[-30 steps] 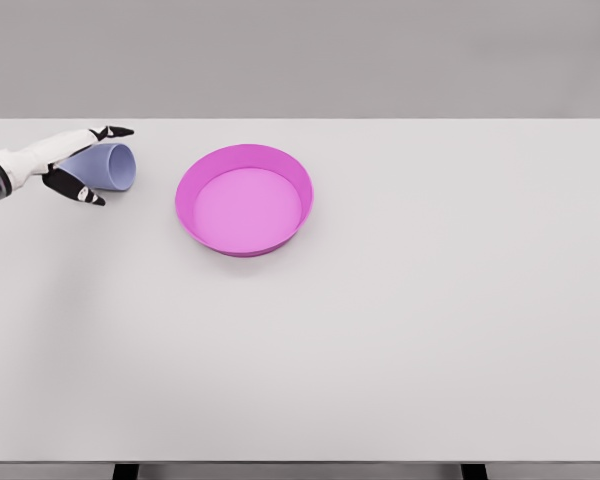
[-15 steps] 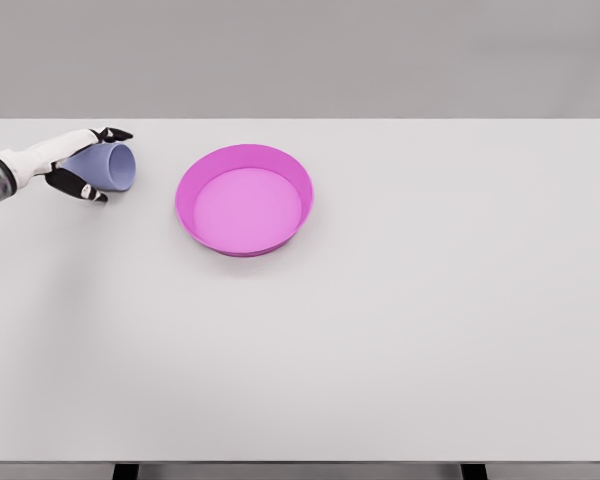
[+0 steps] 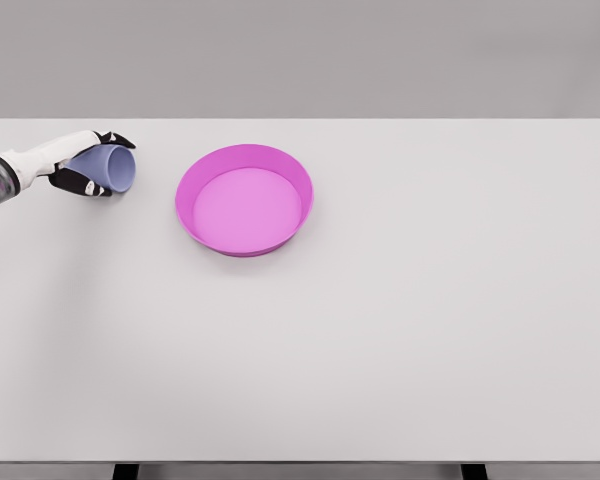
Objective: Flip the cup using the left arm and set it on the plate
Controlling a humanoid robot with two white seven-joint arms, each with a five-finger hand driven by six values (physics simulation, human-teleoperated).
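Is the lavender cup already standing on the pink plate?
No, the lavender cup lies on its side on the white table, left of the round pink plate.

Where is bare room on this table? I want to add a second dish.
Free: the whole stretch right of the pink plate to the table edge, and the wide front strip. Crowded: the far-left corner, where the left hand grips the lying cup.

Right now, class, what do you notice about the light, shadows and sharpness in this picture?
Head view: the light is soft and even, with no glare on the white table. The pink plate casts only a faint shadow at its near rim. The edges are slightly smeared, most of all around the left hand closed on the lilac cup.
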